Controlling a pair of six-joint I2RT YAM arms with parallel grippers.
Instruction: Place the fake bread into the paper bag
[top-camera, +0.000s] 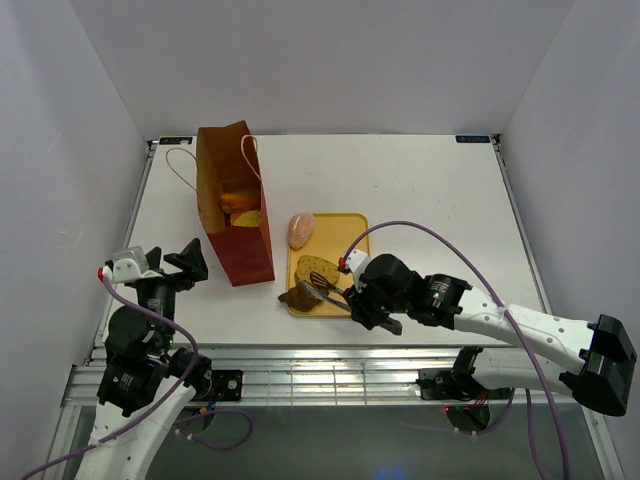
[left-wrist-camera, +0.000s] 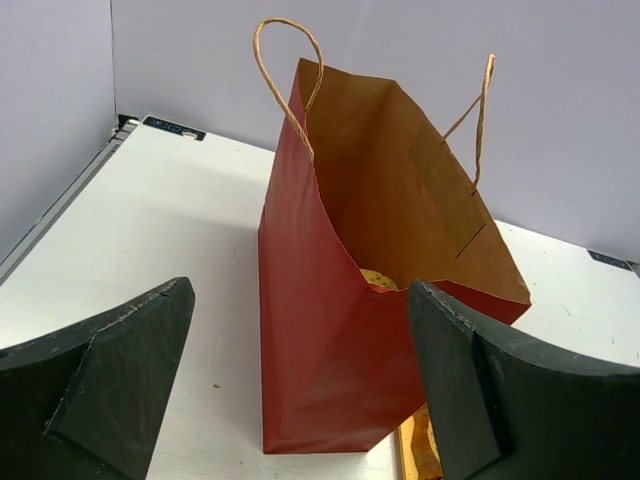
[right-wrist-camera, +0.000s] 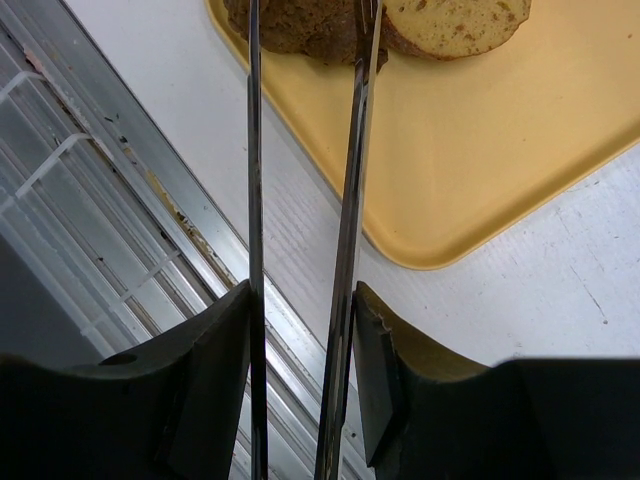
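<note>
R gripper (right-wrist-camera: 300, 385) clamped on silver metal tongs (right-wrist-camera: 354, 180), long axis 4-to-10 o'clock; tips at brown croissant (top-camera: 298, 297), near-left corner of flat yellow tray (top-camera: 335, 228). Croissant nearer R gripper. Reddish-brown paper bag (top-camera: 240, 245) upright, 10 o'clock beyond. L gripper (top-camera: 192, 262) jaws apart, facing bag.

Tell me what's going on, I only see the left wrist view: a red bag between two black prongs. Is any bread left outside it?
Observer: Yes. A pink roll lies at the far left corner of the yellow tray.
Operator: Is the other arm doing anything?
Observer: The right gripper holds silver tongs, their tips at a brown croissant.
Operator: Anything else there?
Observer: A speckled slice lies beside the croissant on the tray.
</note>
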